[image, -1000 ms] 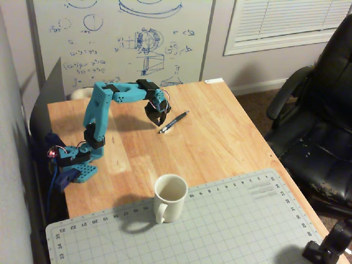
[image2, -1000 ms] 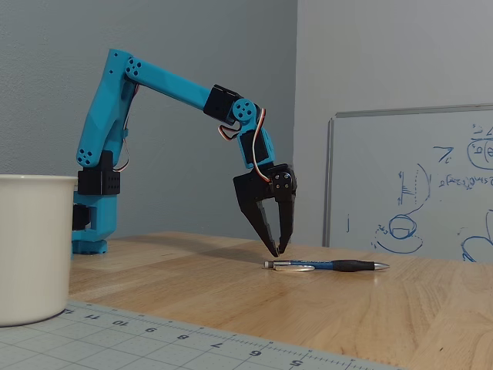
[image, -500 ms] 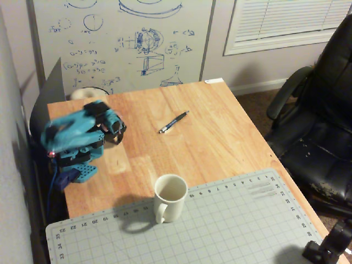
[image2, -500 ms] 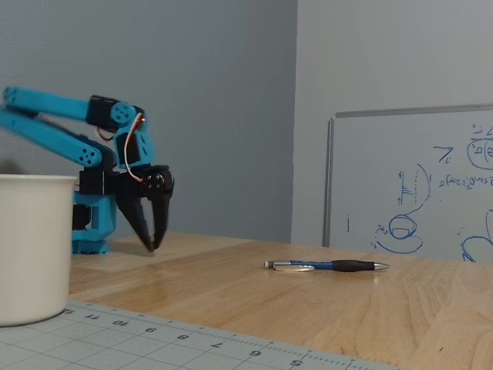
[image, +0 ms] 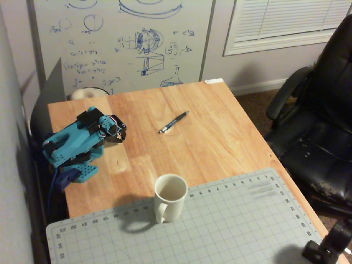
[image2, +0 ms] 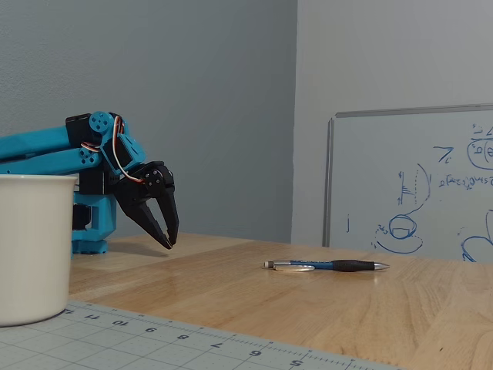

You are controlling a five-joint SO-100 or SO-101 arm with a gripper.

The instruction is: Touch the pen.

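The pen [image: 174, 122] is a thin dark stick with a silvery tip, lying flat on the wooden table [image: 220, 143] near its middle. It also shows in the low fixed view [image2: 331, 266], lying sideways with the tip to the right. My teal arm is folded at the table's left side. Its black gripper [image: 119, 133] points down just above the wood, well to the left of the pen and apart from it. In the low fixed view the gripper [image2: 169, 241] has its fingertips together and holds nothing.
A white mug [image: 170, 197] stands at the far edge of a grey cutting mat [image: 231, 225] at the table's front; it also shows in the low view [image2: 35, 247]. A whiteboard [image: 126, 38] leans behind the table. A black office chair [image: 319, 126] stands to the right.
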